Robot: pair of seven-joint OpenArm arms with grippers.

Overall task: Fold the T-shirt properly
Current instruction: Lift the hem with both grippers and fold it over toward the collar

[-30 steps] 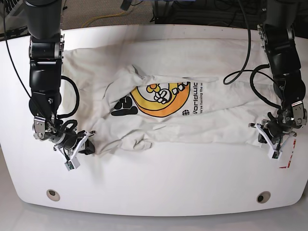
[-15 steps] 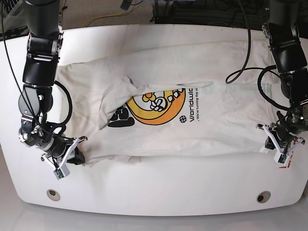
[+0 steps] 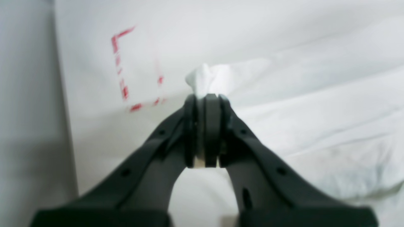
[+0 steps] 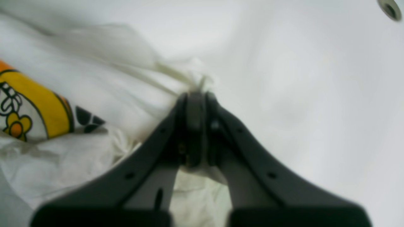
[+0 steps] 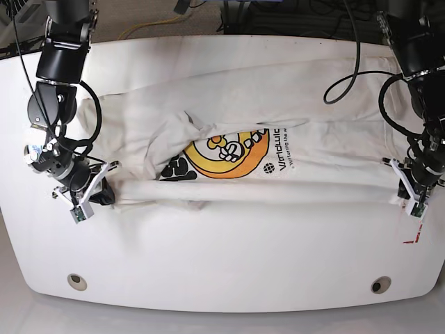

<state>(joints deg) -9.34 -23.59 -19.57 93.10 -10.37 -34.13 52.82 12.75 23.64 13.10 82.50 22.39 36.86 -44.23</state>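
On the glossy white worktop [image 5: 229, 257], the T-shirt [image 5: 243, 125] lay spread wide and wrinkled, its orange-yellow flower graphic [image 5: 226, 156] facing up near the middle. The left gripper [image 5: 415, 197] had its jaws clamped on one near corner of soft cloth, beside red tape marks [image 3: 121, 63]; the right gripper [image 5: 96, 193] pinched the opposite corner.

Two black arms reach down from top corners of base view. Left pincer [image 5: 410, 200] at right edge, mid-height — jaws pressed together, white T-shirt [image 5: 278, 118] cloth pinched between them. Right pincer [image 5: 94, 197] at left edge, mid-height, wrist angled toward lower right — jaws closed on bunched fabric edge. Both pincers raised, well above table [image 5: 222, 264] surface.
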